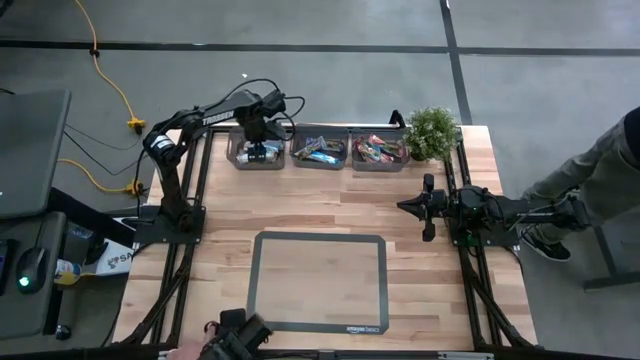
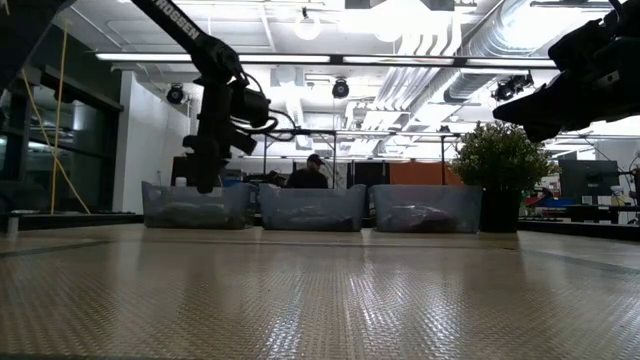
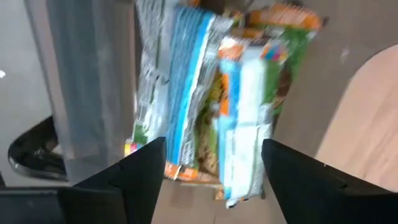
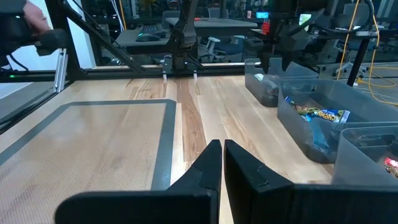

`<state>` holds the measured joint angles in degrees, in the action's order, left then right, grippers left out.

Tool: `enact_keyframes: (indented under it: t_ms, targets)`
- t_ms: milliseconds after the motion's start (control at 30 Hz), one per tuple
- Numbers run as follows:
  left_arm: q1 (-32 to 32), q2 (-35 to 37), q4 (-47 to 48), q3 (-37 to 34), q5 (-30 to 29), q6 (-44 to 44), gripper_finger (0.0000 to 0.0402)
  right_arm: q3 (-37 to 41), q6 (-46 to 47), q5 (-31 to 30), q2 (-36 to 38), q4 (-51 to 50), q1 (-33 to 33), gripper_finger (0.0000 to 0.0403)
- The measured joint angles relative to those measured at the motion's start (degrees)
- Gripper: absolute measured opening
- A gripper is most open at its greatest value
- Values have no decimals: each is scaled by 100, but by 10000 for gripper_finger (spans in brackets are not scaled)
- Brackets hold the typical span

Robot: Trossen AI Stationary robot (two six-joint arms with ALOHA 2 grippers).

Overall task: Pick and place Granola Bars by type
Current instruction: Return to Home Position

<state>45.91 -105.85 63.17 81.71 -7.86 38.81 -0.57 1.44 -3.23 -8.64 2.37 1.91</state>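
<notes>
**Over the leftmost bin (image 1: 237, 155), my left claw (image 3: 212, 149) hangs open**

At the far edge of the table (image 1: 300, 205) three clear bins stand in a row, with a small potted plant (image 1: 432, 130) just beside the rightmost one. My left arm reaches out to that row, and my left claw hovers directly above the leftmost bin, pointing down into it. Its two fingers (image 3: 140, 171) are spread wide and grasp nothing. Between them I look down on the granola bars (image 3: 242, 112) lying in a heap in that bin: blue-and-white wrappers among orange and green ones, overlapping each other.

More bars lie in the other two bins. The middle bin (image 1: 320, 166) holds blue and tan wrappers; the rightmost bin (image 1: 378, 168) holds red-pink ones. I see no bars on the bare wood or on the grey-bordered mat (image 1: 318, 237) nearer the front.

My right claw (image 4: 221, 149) waits well apart from the bins, above the right side of the table and aimed toward its middle. Its fingers are pressed together with nothing between them.
</notes>
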Motion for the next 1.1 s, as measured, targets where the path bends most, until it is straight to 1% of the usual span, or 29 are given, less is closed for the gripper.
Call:
enact_keyframes:
  t_ms: [167, 233, 300, 433, 567, 667, 733, 800, 867, 1033, 1100]
  targets:
    - [-209, 143, -47, 2, 66, -54, 281, 1, -1, -1, 0, 0, -2, 2]
    - [-324, 192, -45, 11, 76, -158, 284, 1, 1, 1, 0, 1, -1, 2]
    - [-430, 237, -45, 104, 231, -353, 284, 0, 1, 1, 0, 0, -2, 3]
    - [-652, 299, -60, 547, 987, -871, 284, 1, 1, 1, -2, 0, 0, 2]
    - [-916, 304, -60, 1230, 1778, -1400, 284, 1, 1, 1, -2, 0, 0, 2]
    - [-1190, 304, -41, 1805, 2199, -1708, 284, 0, 1, -1, -2, 0, -1, 2]
    - [-1399, 304, 1, 2197, 2355, -1866, 282, 0, 1, -1, 0, 0, 0, 2]
    - [-1622, 306, 21, 2570, 2398, -1999, 274, -1, 1, 1, -2, 0, -2, 2]
    - [-1847, 306, 55, 2937, 2407, -2110, 256, 1, 1, -1, -1, 0, -2, 2]
    - [-2372, 308, 86, 3699, 2788, -2394, 187, 0, 1, 0, 0, 0, -2, 2]
    - [-2595, 312, 90, 3916, 2840, -2476, 156, 0, 1, 0, -1, 0, -2, 3]
